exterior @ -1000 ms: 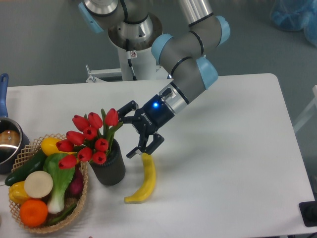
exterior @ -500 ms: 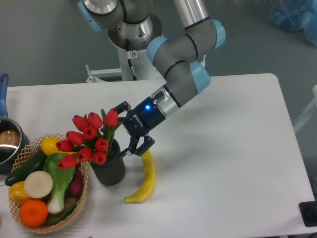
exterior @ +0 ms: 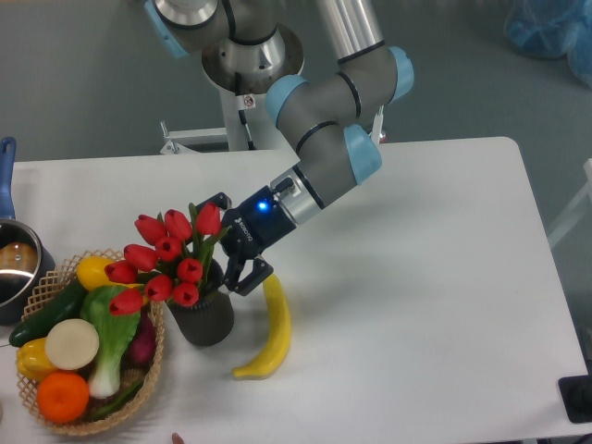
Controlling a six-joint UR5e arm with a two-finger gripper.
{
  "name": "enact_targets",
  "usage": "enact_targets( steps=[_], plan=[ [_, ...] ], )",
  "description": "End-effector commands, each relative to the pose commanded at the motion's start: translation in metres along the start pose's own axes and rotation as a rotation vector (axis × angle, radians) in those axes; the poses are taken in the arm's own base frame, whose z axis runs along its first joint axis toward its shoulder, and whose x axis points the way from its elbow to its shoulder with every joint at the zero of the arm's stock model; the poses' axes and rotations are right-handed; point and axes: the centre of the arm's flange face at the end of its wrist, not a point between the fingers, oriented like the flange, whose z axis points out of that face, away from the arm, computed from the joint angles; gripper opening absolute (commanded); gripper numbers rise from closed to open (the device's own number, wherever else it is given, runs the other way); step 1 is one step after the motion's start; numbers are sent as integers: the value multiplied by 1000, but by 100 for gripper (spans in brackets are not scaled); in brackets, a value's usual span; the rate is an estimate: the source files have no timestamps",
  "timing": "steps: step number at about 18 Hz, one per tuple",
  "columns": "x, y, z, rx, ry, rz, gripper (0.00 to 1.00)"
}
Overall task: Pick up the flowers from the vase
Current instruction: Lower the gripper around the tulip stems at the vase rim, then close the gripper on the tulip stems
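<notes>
The flowers (exterior: 166, 262), a bunch of red tulip buds with green leaves, stand in the dark ribbed vase (exterior: 203, 319) at the table's front left. My gripper (exterior: 222, 242) is open, lying sideways against the right side of the bunch just above the vase rim. Its upper finger is by the rightmost bud and its lower finger is at the rim. The lower ends of the stems are hidden inside the vase.
A yellow banana (exterior: 269, 333) lies just right of the vase, under my gripper. A wicker basket (exterior: 148, 375) of fruit and vegetables touches the vase on the left. A metal pot (exterior: 16, 268) with a blue handle sits at the left edge.
My gripper has moved left, from beside the banana's top end up against the bunch over the vase rim. It has stayed open. The flowers and vase have not moved.
</notes>
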Motion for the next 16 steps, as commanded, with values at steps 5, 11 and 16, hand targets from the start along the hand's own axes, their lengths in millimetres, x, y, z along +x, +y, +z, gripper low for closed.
enact_targets(
  steps=[5,11,16],
  plan=[
    [-1,2,9,9,17,-3,100],
    [-4,-5,12,18,20,6,87],
    [-4,-7,12,18,21,7,66]
  ],
)
